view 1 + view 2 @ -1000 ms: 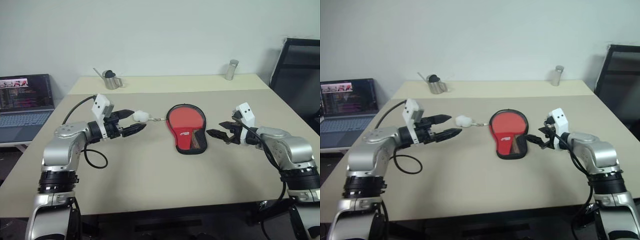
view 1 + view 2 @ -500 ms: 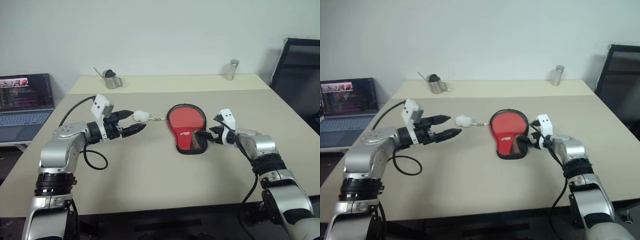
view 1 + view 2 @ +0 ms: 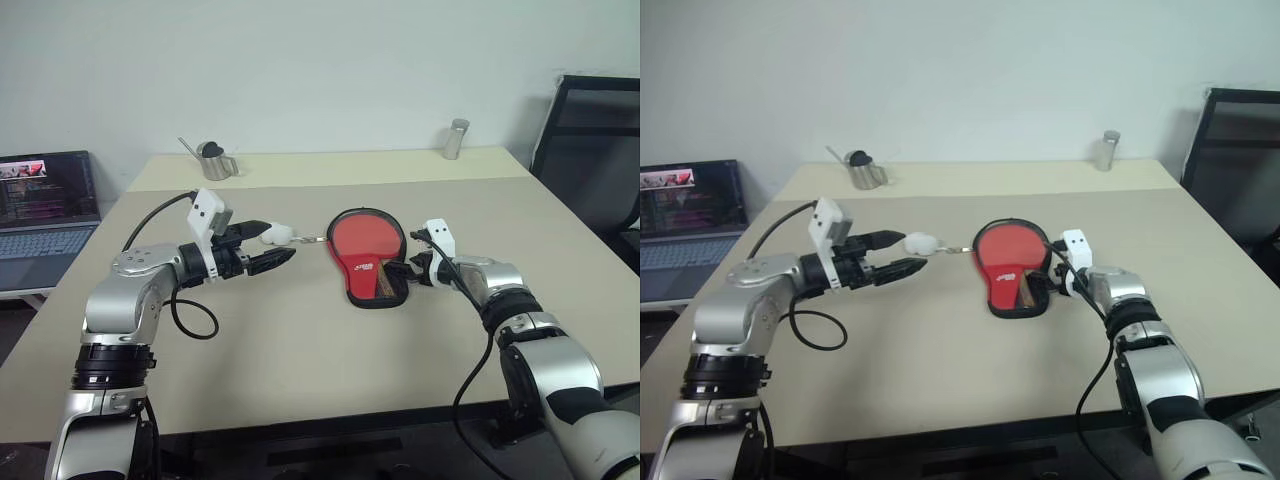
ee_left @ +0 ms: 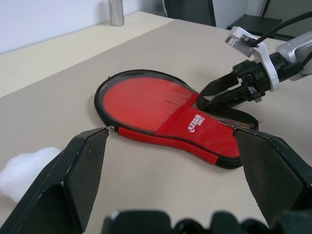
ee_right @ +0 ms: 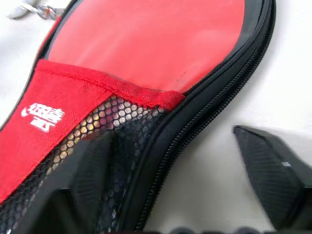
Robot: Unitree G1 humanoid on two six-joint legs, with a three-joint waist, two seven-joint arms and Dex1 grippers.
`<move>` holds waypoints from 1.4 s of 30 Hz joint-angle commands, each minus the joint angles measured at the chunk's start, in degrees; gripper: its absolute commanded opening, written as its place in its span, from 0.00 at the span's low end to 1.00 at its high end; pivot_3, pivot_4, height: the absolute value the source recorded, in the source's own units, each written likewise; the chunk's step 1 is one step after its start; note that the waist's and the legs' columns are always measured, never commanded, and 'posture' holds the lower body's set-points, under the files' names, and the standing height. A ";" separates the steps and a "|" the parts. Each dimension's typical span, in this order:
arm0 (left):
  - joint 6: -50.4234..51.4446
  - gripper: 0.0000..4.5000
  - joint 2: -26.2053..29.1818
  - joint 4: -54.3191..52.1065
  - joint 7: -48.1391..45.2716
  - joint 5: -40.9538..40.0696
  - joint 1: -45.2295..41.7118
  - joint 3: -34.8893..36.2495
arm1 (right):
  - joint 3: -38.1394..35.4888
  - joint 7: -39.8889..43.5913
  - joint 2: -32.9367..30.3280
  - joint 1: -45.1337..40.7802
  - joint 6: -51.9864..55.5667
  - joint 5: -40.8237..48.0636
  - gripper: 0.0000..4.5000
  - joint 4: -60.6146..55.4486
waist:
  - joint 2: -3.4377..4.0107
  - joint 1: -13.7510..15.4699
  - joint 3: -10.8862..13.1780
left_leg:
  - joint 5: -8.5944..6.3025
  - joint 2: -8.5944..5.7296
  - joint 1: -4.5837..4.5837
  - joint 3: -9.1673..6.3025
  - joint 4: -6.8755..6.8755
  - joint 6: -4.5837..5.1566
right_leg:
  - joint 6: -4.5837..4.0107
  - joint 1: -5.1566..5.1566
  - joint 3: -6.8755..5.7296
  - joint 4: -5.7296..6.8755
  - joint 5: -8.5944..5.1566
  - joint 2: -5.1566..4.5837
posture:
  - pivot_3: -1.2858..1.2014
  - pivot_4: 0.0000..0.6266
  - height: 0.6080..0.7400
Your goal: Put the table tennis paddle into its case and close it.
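Right gripper [image 3: 408, 272] advanced, jaws straddling case [image 3: 370, 255] edge (mesh side)

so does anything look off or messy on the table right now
Nothing spilled or damaged. The one loose item is a white fluffy ball lying beside the case, at the end of its zip pull. The case lies flat with the paddle's red face showing inside, and the right gripper sits at its mesh-pocket end.
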 commanded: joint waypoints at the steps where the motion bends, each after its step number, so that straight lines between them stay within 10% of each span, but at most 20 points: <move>1: -0.88 1.00 0.57 -2.15 0.40 -0.89 -0.85 0.49 | 0.19 1.19 1.30 -0.92 0.41 -1.48 0.63 1.54 | -0.01 -0.37 -0.01 | 0.00 0.00 0.01 0.01 0.00 0.00 | 0.00 0.00 0.01 0.01 0.00 0.00 | 0.52 0.24 1.00; 10: -2.01 1.00 1.44 -1.56 -0.46 0.26 1.26 -0.45 | -0.01 2.75 3.26 0.02 3.63 -1.55 0.00 1.29 | -0.09 -0.62 -0.06 | 0.00 0.02 0.33 0.00 -0.05 0.00 | 0.01 0.27 0.04 0.01 -0.01 -0.01 | 0.52 0.24 1.00; 42: 2.73 1.00 12.59 -16.17 -16.26 -9.16 17.89 -2.29 | -6.31 -11.69 12.24 37.51 65.47 13.51 0.00 -87.91 | -0.11 -0.41 -0.08 | -0.08 0.09 0.40 -0.16 -0.24 -0.10 | 0.12 0.28 0.05 -0.16 -0.19 -0.03 | 0.52 0.24 1.00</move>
